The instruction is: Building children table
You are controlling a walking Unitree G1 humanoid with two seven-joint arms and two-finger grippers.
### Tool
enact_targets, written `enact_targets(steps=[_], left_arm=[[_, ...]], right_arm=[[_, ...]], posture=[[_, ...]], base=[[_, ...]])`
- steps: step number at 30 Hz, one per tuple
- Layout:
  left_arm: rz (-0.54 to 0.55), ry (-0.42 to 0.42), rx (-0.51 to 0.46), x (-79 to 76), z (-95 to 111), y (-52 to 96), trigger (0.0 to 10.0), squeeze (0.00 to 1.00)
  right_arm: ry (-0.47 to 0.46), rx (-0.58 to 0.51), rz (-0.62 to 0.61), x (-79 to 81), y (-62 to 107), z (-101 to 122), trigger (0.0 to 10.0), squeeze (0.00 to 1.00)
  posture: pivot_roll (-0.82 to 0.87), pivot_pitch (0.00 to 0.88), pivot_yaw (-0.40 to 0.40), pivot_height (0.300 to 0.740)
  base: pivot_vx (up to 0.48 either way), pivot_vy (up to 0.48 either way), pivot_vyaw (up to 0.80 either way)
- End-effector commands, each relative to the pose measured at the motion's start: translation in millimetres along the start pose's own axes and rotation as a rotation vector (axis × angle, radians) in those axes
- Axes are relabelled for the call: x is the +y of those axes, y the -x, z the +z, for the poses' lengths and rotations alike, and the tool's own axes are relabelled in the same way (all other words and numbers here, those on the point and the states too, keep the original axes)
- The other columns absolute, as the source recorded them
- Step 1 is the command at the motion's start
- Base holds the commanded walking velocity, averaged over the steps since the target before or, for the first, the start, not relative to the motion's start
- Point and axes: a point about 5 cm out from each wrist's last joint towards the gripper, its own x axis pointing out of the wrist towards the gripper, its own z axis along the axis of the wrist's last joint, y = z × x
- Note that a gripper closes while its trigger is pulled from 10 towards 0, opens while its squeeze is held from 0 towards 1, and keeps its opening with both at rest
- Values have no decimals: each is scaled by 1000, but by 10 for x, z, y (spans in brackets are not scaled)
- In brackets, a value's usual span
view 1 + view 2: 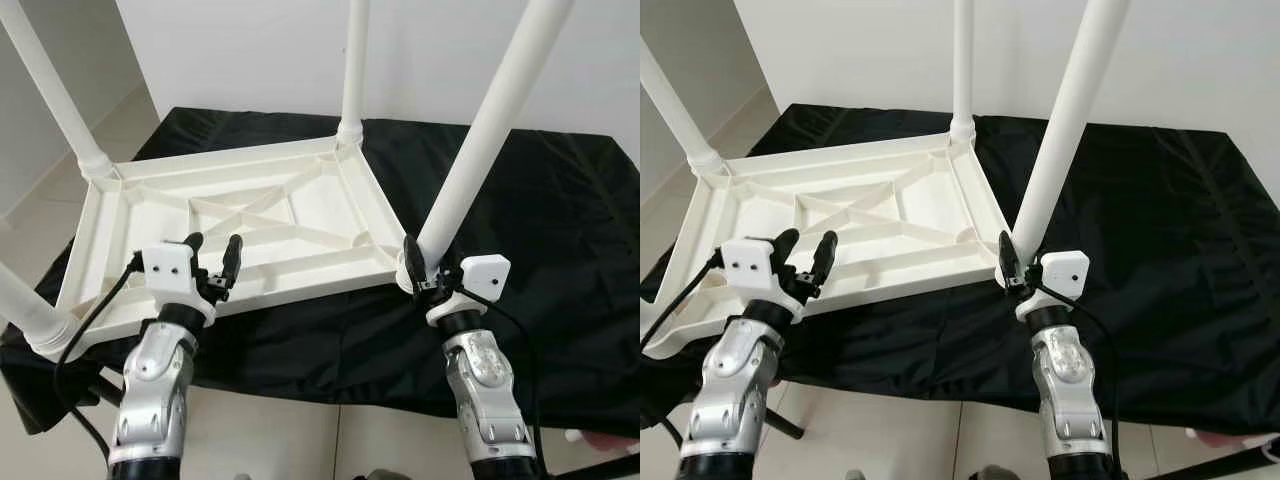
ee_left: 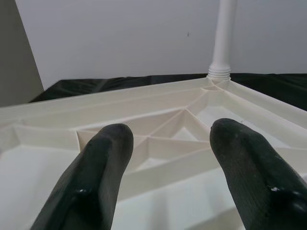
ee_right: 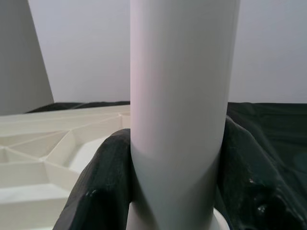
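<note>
The white tabletop (image 1: 240, 225) is seen upside down on the black-draped desk (image 1: 540, 230), ribbed underside up, legs pointing upward. The near-right leg (image 1: 480, 130) is clasped near its base by the right gripper (image 1: 420, 268). The left gripper (image 1: 213, 255) is held spread wide above the tabletop's near edge, holding nothing.

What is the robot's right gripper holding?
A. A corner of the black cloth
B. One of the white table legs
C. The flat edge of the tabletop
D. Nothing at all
B: the right gripper has its two black fingers closed around the base of the near white table leg, which stands in a corner of the upside-down tabletop.
</note>
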Motion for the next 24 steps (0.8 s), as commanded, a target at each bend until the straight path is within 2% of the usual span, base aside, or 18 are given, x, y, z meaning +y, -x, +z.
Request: enact_targets(steps=[1, 3, 11, 24], left_arm=[[17, -9, 12, 91, 8, -34, 10000, 0], [-13, -24, 2, 128, 63, -93, 10000, 0], [-44, -43, -5, 111, 115, -197, 10000, 0], [-70, -63, 13, 125, 109, -204, 10000, 0]], right_arm=[[-4, -22, -4, 25, -33, 16, 10000, 0], [-5, -31, -16, 24, -55, 14, 10000, 0], [-5, -43, -36, 23, -84, 16, 10000, 0], [-13, -44, -64, 47, -66, -23, 10000, 0]], posture=[[-114, 0, 107, 740], [-117, 0, 126, 740], [-120, 0, 149, 740], [-108, 0, 170, 740]], base=[[0, 0, 0], [0, 0, 0], [0, 0, 0], [0, 0, 0]])
